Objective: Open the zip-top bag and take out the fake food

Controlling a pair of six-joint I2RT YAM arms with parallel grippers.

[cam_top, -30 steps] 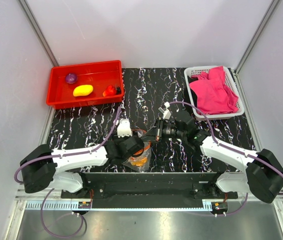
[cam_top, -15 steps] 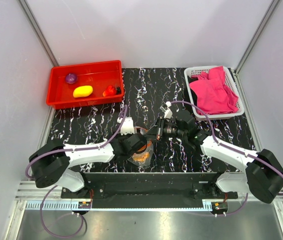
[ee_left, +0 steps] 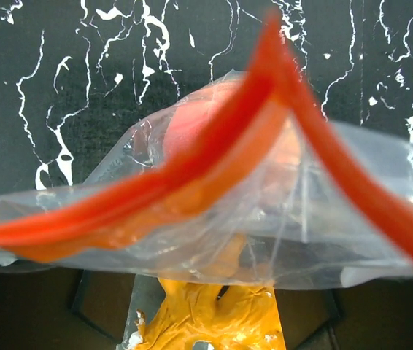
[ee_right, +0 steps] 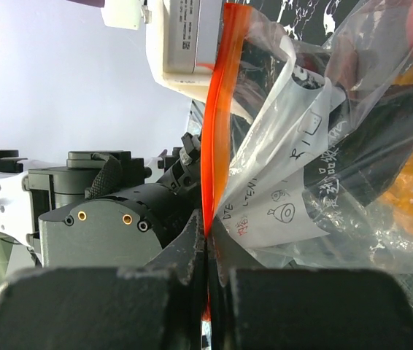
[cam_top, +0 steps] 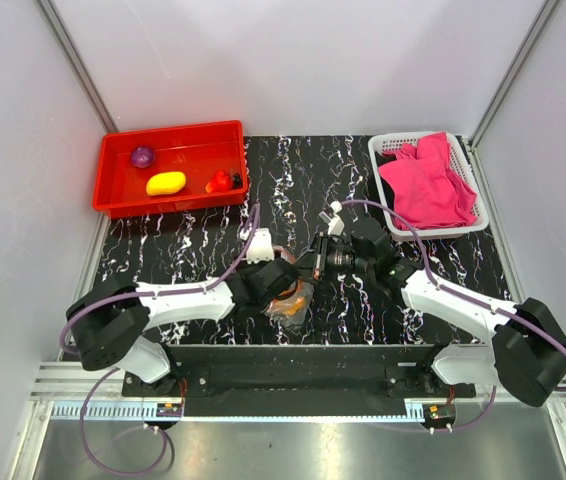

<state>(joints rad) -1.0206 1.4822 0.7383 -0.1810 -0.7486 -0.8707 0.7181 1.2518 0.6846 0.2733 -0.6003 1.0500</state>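
Note:
The zip-top bag [cam_top: 295, 300] hangs between both grippers near the table's front edge. My right gripper [ee_right: 206, 240] is shut on its orange-red zip strip [ee_right: 217, 109]; in the top view the gripper [cam_top: 313, 272] is just right of the bag. My left gripper [cam_top: 285, 288] is at the bag's left side. In the left wrist view the two zip strips [ee_left: 192, 160] stand apart, with an orange peach-like ball [ee_left: 192, 124] inside. A crinkled orange lump [ee_left: 214, 321] fills the spot by my left jaws.
A red tray [cam_top: 113, 190] at the back left holds a yellow fruit [cam_top: 166, 182], a purple round piece [cam_top: 142, 156] and a red piece [cam_top: 220, 181]. A white basket [cam_top: 388, 220] with a pink cloth [cam_top: 428, 185] stands at the back right.
The left gripper and the bag have moved a little away from the front edge and to the right, closer to the right gripper. The right gripper has barely moved.

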